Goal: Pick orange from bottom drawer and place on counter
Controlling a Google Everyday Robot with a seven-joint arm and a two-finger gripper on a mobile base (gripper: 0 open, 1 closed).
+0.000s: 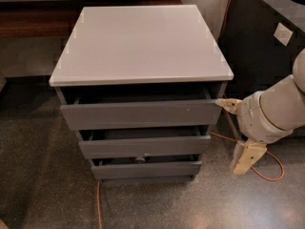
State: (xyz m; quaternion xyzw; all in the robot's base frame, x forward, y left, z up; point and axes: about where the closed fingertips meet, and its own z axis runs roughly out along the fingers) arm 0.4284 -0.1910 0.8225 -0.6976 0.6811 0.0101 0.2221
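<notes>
The grey cabinet stands in the middle of the camera view with its light grey counter (140,42) bare. The bottom drawer (147,169) is the lowest and narrowest of three dark grey drawers and is pulled out a little, like the two above it. The orange is not visible; the inside of the bottom drawer is hidden. My gripper (244,159) hangs on the cream arm to the right of the cabinet, pointing down, level with the drawers, one fingertip close to the right end of the top one. It holds nothing that I can see.
A black cabinet (257,42) with a speckled top stands close on the right, behind my arm. An orange cable (269,171) loops on the speckled floor beside it, and another cable (98,204) runs forward from under the cabinet. A dark wooden ledge (33,18) lies at the back left.
</notes>
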